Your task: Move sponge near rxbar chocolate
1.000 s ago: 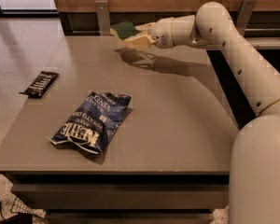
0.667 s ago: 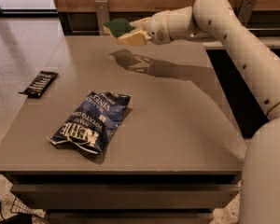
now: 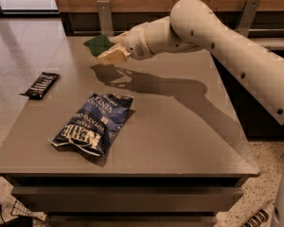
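The sponge shows its dark green top, held tilted in the air over the far middle of the table. My cream-coloured gripper is shut on the sponge, reaching in from the right and well above the tabletop. The rxbar chocolate, a slim black wrapper with white lettering, lies flat at the table's left edge, to the left of and nearer than the gripper.
A large dark blue chip bag lies in the front middle of the grey table. A wooden wall with metal brackets runs behind the table. My arm spans the back right.
My gripper has carried the sponge to the left across the far side of the table, toward the rxbar side. The bar and chip bag stay where they were on the table.
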Robot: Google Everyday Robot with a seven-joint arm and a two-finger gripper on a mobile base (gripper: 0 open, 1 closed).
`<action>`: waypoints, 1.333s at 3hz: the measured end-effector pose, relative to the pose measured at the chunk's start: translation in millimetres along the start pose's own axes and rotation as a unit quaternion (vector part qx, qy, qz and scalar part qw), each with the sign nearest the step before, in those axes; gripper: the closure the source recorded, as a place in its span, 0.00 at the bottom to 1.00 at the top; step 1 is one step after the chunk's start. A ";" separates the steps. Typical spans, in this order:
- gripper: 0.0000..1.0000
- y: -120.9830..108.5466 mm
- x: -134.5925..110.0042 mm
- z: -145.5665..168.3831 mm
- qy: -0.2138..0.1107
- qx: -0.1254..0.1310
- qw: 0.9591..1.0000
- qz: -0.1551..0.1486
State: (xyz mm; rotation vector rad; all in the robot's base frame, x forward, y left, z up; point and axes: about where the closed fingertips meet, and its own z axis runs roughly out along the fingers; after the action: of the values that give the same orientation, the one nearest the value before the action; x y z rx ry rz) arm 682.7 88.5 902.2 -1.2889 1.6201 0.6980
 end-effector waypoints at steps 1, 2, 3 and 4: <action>1.00 33.5 4.4 26.0 0.006 -0.027 1.000 0.010; 1.00 62.8 1.7 53.8 -0.006 -0.072 0.997 0.014; 1.00 81.1 -0.3 74.0 -0.014 -0.111 0.994 0.015; 0.82 81.9 -0.1 74.6 -0.013 -0.111 0.994 0.015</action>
State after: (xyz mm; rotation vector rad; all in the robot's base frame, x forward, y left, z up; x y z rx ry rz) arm 627.9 176.1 862.4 -1.4092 1.5777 0.9306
